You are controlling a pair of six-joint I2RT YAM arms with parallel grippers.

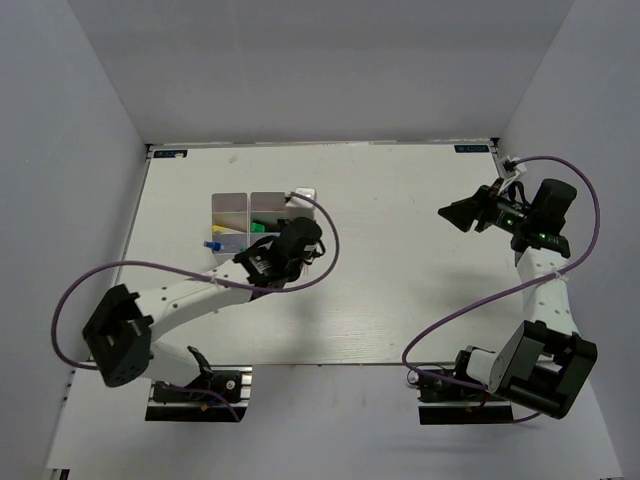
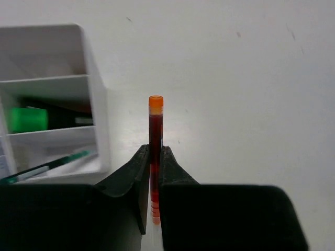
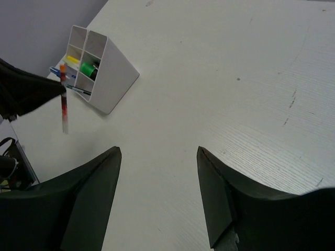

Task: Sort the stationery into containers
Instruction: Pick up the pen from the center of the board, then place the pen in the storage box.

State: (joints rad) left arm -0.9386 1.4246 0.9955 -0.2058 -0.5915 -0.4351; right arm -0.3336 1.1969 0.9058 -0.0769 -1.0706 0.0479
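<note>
Orange-capped and red-bodied, the pen [image 2: 155, 130] sits just beside the tray [image 2: 97, 110], apparently lifted off the worktop [image 2: 241, 78]. Your left fingers [image 2: 137, 170] are clamped near its middle, with the capped end sticking up above them. Gripping it near the middle and crosswise like that should, I judge, let you feed it end-first into a narrow compartment. Inside the tray you can see a green highlighter [image 2: 26, 119] and a thin green-tipped pen [image 2: 57, 163]. Your right fingers [image 3: 94, 198] hang spread wide and empty, well apart from the tray, probably to stay out of the way.
</note>
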